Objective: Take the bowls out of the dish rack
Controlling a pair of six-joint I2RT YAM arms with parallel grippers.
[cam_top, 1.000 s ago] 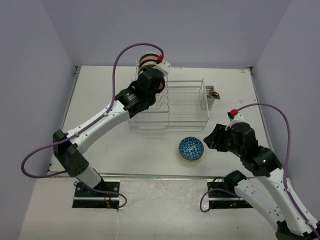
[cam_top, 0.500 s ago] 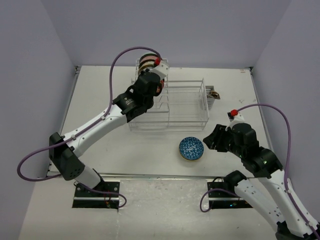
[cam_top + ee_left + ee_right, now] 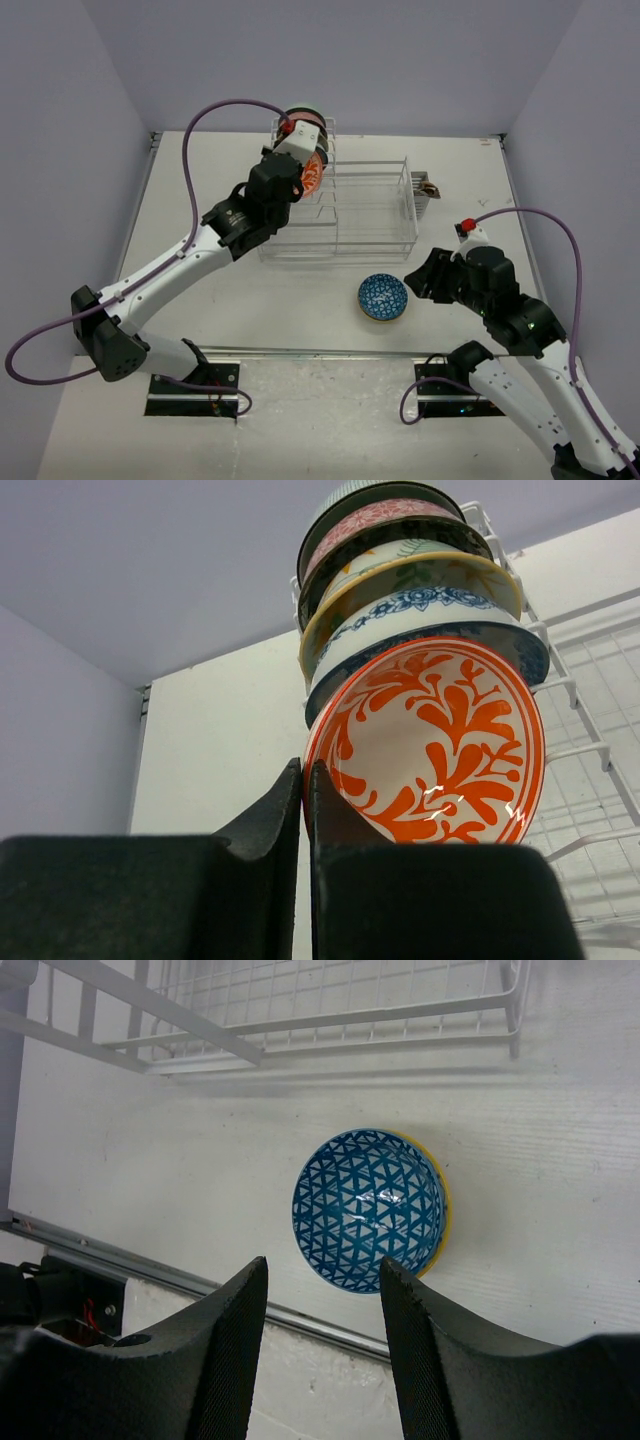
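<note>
Orange bowl (image 3: 430,750) rim pinched in left gripper (image 3: 305,772)

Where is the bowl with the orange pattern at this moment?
Seen from above, the orange bowl is at the far left end of the dish rack, first in the row of bowls there, the left end effector shut on its rim.

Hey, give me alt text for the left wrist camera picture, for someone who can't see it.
The left gripper is pinched shut on the rim of an orange-patterned bowl, seen close up. More patterned bowls stand on edge in a row behind it, held in a wire dish rack.
</note>
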